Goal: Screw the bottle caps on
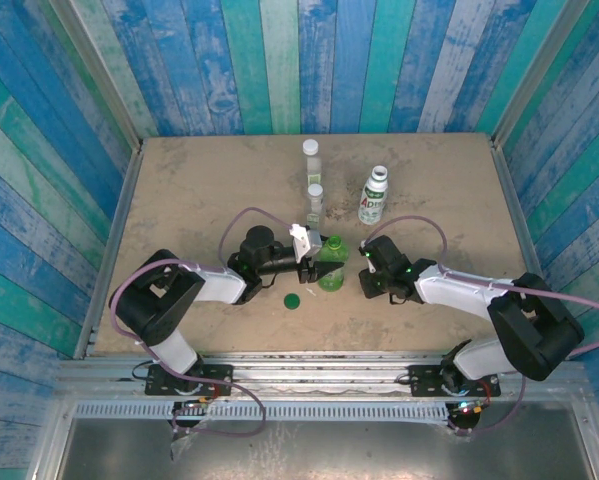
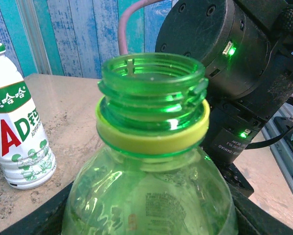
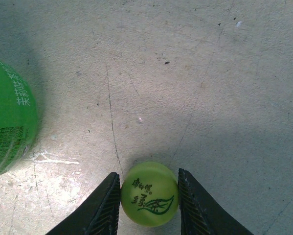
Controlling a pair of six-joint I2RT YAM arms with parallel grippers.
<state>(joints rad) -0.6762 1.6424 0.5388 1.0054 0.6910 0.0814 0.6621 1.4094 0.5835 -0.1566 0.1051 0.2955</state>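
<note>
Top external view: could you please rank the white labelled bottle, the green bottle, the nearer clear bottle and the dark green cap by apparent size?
1. white labelled bottle and green bottle: too alike to rank.
2. nearer clear bottle.
3. dark green cap.

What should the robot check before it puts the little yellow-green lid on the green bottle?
1. The left hand grips the green bottle: ok.
2. The bottle's mouth is open and facing up: ok.
3. The right hand has its fingers against the yellow-green cap: ok.
4. The cap is lifted off the table: cannot tell.
5. The cap is above the mouth: not ok, it is off to the bottle's side.
</note>
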